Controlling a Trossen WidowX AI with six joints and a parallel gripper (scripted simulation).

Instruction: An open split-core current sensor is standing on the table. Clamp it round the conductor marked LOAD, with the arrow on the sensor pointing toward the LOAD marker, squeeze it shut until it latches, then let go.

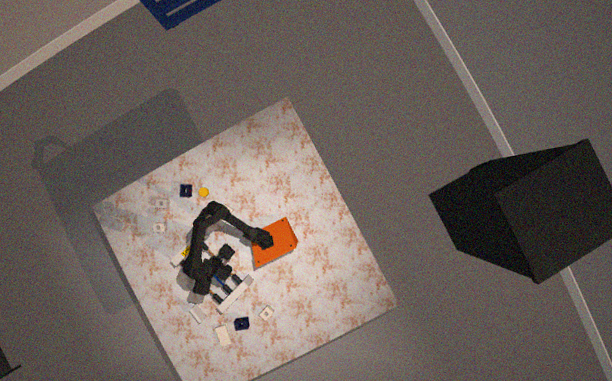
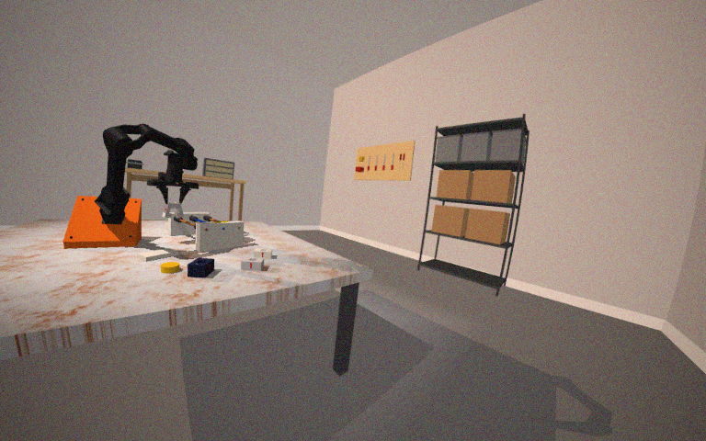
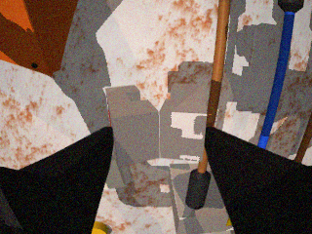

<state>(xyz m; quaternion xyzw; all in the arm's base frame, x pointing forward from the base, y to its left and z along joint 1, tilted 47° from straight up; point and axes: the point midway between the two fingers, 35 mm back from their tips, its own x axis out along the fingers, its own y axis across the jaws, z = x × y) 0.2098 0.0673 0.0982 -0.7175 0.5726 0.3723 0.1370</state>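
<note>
The light grey split-core sensor (image 2: 174, 209) (image 3: 134, 132) is held upright, clear of the table, its halves spread apart at the bottom. My gripper (image 2: 174, 199) (image 3: 159, 135) is shut on it, one black finger on each side. The white conductor stand (image 1: 235, 295) (image 2: 218, 236) is just beside the sensor. An orange-brown conductor (image 3: 220, 44) passes by the right finger in the wrist view, ending in a black sleeve (image 3: 198, 188). A blue conductor (image 3: 280, 73) (image 1: 219, 280) runs farther right. The LOAD marking and the sensor's arrow cannot be read.
The orange base (image 1: 282, 238) (image 2: 104, 223) carries the arm. A yellow disc (image 1: 203, 191) (image 2: 169, 267) and a dark blue block (image 1: 185, 190) (image 2: 200, 267) lie to one side. Another dark blue block (image 1: 241, 323) and white blocks (image 1: 222, 335) (image 1: 265, 313) lie beyond the stand.
</note>
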